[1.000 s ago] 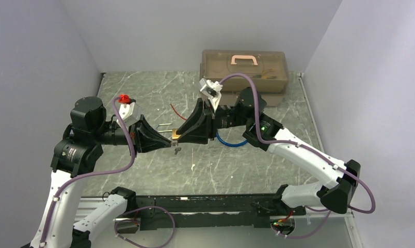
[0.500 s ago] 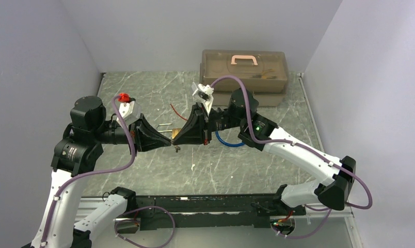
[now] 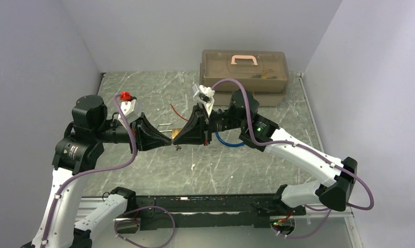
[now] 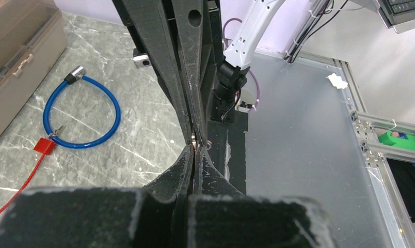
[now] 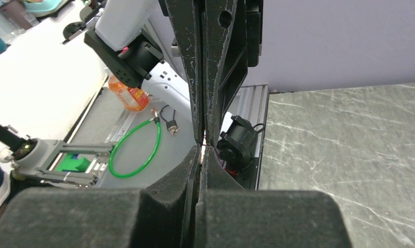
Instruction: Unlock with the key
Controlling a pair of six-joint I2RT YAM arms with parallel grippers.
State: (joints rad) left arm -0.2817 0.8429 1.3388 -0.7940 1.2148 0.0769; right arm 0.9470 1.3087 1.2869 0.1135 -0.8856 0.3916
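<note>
A brass padlock [image 3: 177, 131] with a silver shackle [image 3: 166, 126] lies on the table below the grippers. My left gripper [image 3: 169, 138] comes from the left and is shut on a key. My right gripper [image 3: 179, 137] meets it tip to tip from the right, shut on what looks like the key. A spare key [image 3: 177, 149] dangles on a ring below. In the left wrist view my left gripper [image 4: 196, 150] is pressed shut, with the ring [image 4: 208, 142] just beyond. In the right wrist view my right gripper [image 5: 203, 147] shows only a bright sliver between its tips.
A brown toolbox [image 3: 245, 70] with a pink handle stands at the back right. A blue cable lock [image 3: 231, 142] lies under the right arm, also seen from the left wrist [image 4: 81, 116]. A red cable [image 3: 177, 112] lies behind the grippers. A green loop [image 5: 136, 147] lies off the table.
My right gripper has moved only a little and gone from open to shut, its wrist rolling slightly. The left arm has held still with the key.
</note>
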